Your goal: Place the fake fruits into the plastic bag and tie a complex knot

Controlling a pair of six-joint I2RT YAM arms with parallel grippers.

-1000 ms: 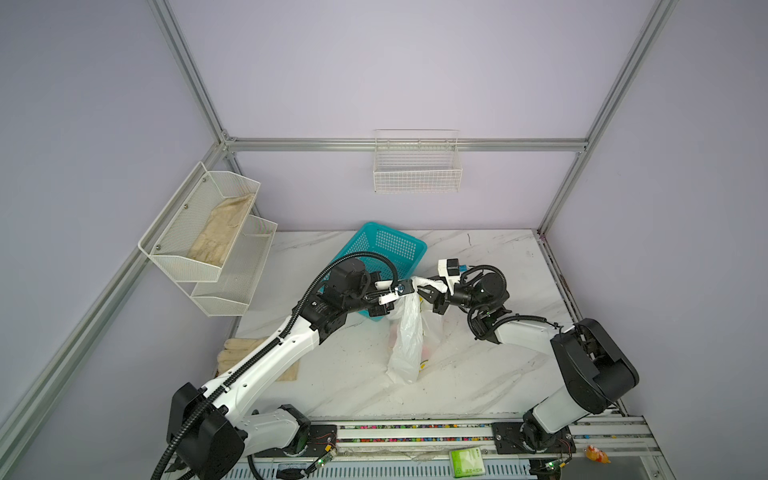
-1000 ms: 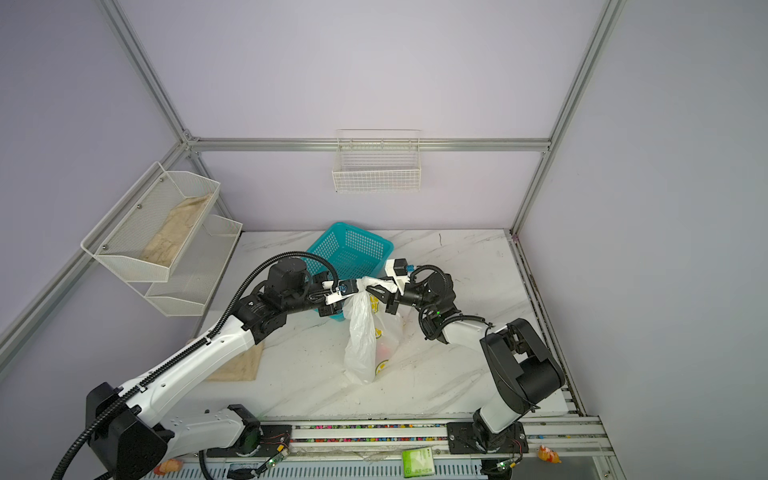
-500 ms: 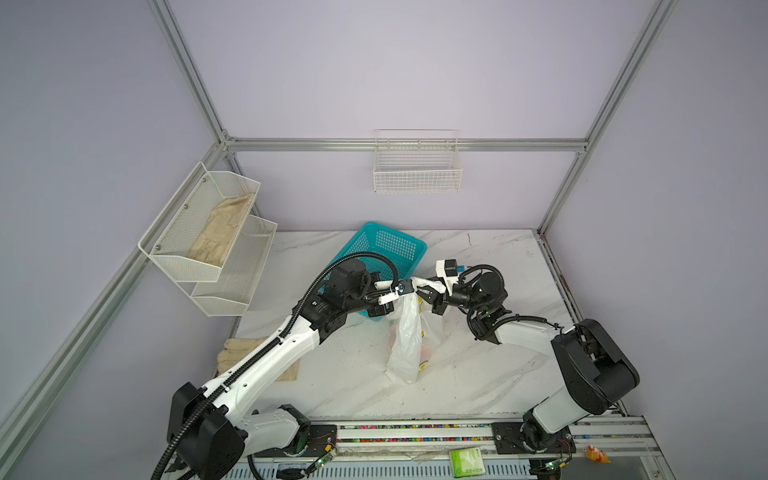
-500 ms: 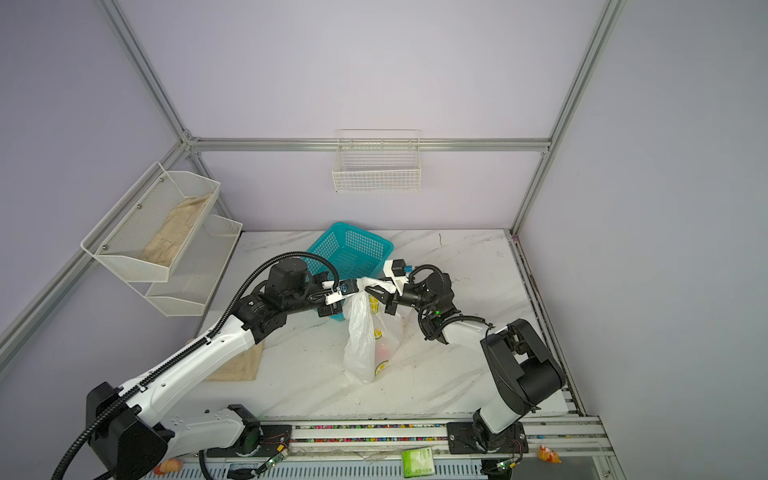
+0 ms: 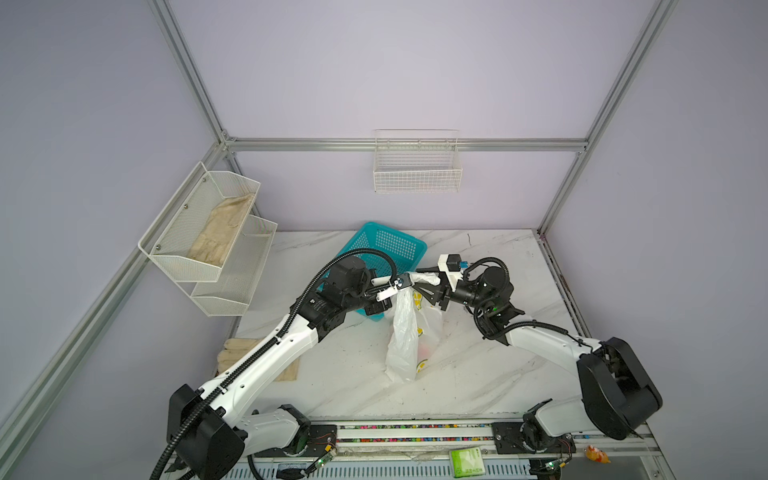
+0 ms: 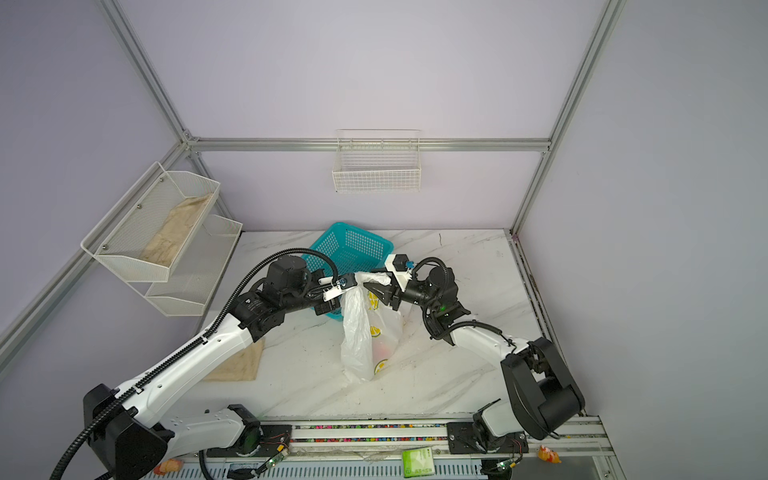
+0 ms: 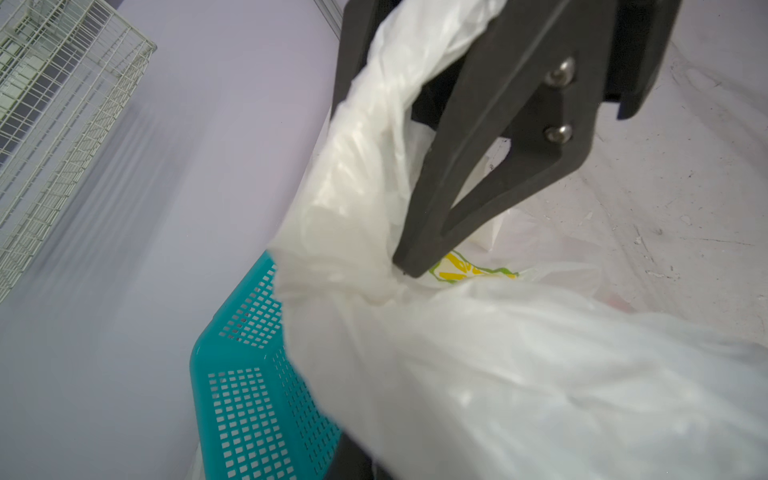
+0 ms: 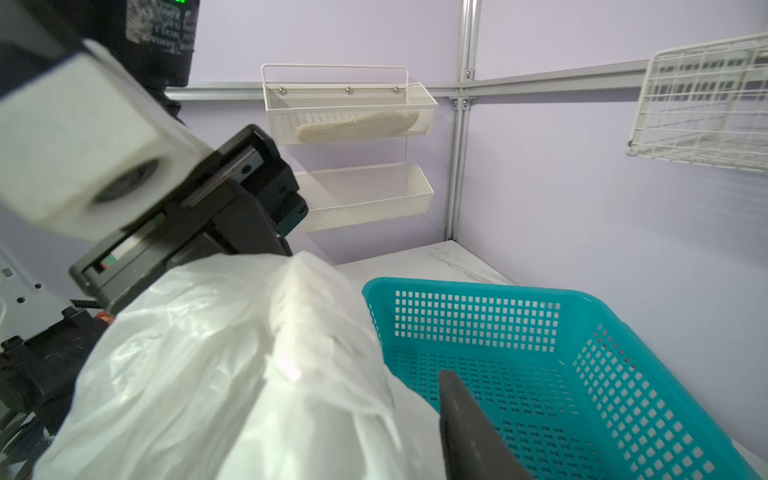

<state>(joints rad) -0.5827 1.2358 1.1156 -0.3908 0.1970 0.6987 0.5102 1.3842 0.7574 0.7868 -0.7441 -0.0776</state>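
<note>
Plastic bag [image 5: 404,332] hangs beside teal basket [image 5: 395,248] | left gripper [image 5: 400,284] clenched on twisted handle [image 5: 422,277] | handle runs away from basket into right gripper [image 5: 428,289], jaws parted

No readable text or labels.

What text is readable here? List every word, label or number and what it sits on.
No text reads clearly.
On the sticker of the left arm's motor: upside down, blurred, unreadable.
On the green packet by the front rail: too small.
On the plastic bag: lemon pictures only, no words.
</note>
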